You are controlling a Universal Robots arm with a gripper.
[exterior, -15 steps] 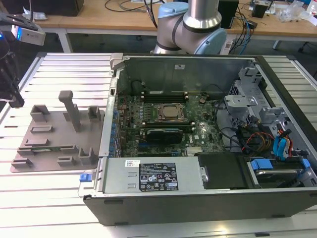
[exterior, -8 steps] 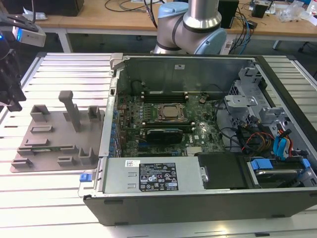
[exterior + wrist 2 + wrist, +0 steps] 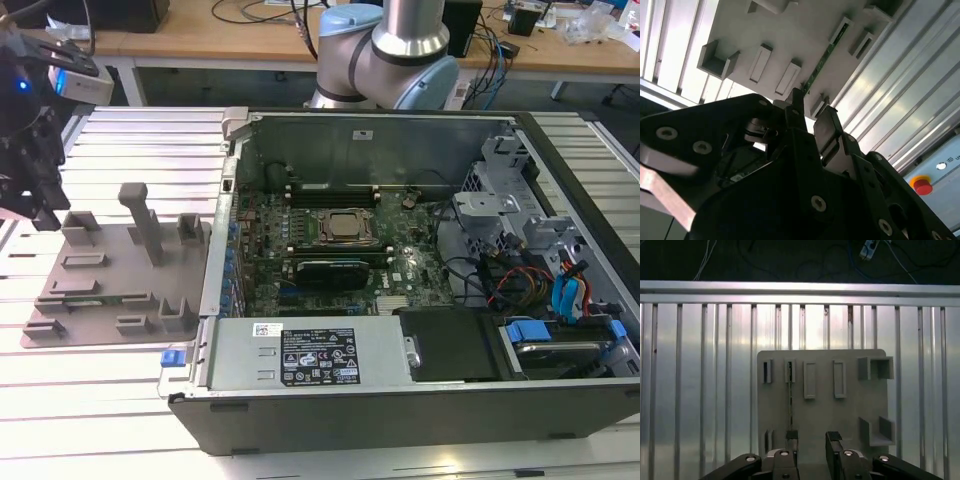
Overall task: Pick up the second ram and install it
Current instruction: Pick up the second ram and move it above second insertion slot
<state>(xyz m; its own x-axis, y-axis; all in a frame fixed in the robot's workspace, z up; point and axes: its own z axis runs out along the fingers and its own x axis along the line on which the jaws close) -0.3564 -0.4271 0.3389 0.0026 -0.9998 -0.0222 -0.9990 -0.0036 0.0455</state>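
Status: pick not started. Ram (image 3: 822, 60) still sits in the tray (image 3: 790, 30), standing on edge in a narrow slot with a bracket at each end. The tray is on the slatted table (image 3: 120, 390), at the exterior view's left of the open case (image 3: 350, 130).

Gripper (image 3: 811, 440) hangs over the tray, jaws partly open, nothing between them. In the first wrist view one finger (image 3: 791, 437) lines up roughly with the ram's near end and the other sits off to the side, so the jaws don't straddle it yet. In the exterior view the gripper looks clear above the tray, no contact as far as I can judge.

Left to do: grasp, lift, carry to the motherboard (image 3: 405, 275), seat in a slot. Can't tell from here which slot is free.

Ram itself is a long thin green strip seen edge-on, with small parts along it. It looks straight and sits level in the slot. Chips aren't readable at this angle.
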